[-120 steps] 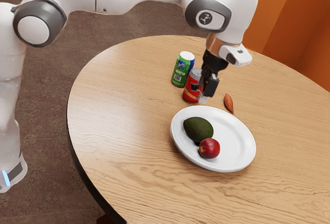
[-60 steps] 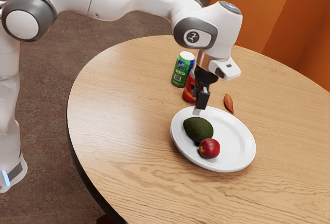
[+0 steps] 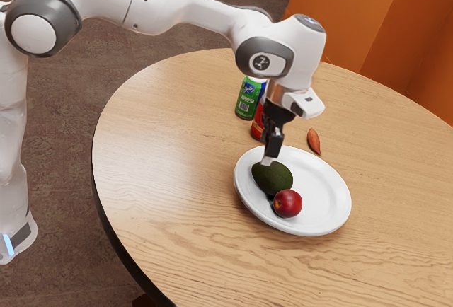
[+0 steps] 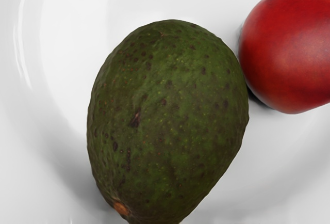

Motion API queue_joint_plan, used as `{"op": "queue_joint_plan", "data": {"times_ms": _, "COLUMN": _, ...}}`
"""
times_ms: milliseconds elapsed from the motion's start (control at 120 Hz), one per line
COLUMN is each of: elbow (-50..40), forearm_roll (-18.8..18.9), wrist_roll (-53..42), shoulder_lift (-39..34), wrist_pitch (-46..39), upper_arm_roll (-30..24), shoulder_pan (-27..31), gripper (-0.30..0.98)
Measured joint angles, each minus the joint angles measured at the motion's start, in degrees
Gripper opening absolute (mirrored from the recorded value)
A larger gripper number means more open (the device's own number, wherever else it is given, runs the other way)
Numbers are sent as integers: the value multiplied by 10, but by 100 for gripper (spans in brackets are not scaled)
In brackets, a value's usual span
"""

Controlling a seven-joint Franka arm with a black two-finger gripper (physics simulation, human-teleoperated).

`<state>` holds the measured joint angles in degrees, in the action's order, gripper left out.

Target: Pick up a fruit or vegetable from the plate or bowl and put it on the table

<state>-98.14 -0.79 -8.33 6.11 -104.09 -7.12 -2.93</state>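
Red round fruit [image 3: 287, 204], one, lay nearest on the white plate [image 3: 325, 194]; beside it, also plated, lay one green avocado [image 3: 274, 179], likely target, long axis slanting to the exterior view's upper left, stem end away from its neighbour. Just above hung one black gripper [image 3: 267, 160], whether open or closed indeterminable: approach apparently nearly complete; grasp, lift and placing on the wooden table [image 3: 156, 180] were outstanding.

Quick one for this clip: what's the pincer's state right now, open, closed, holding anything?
Pincer: can't tell whether it is open or closed; its tip is right at the avocado, which lies on the plate.
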Motion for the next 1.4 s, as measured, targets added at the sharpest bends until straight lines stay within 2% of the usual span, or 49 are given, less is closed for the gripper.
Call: {"op": "queue_joint_plan", "data": {"times_ms": 1400, "elbow": 8, "forearm_roll": -10, "wrist_roll": -14, "shoulder_lift": 52, "wrist_pitch": -42, "upper_arm_roll": -6, "shoulder_pan": 10, "gripper": 69}}
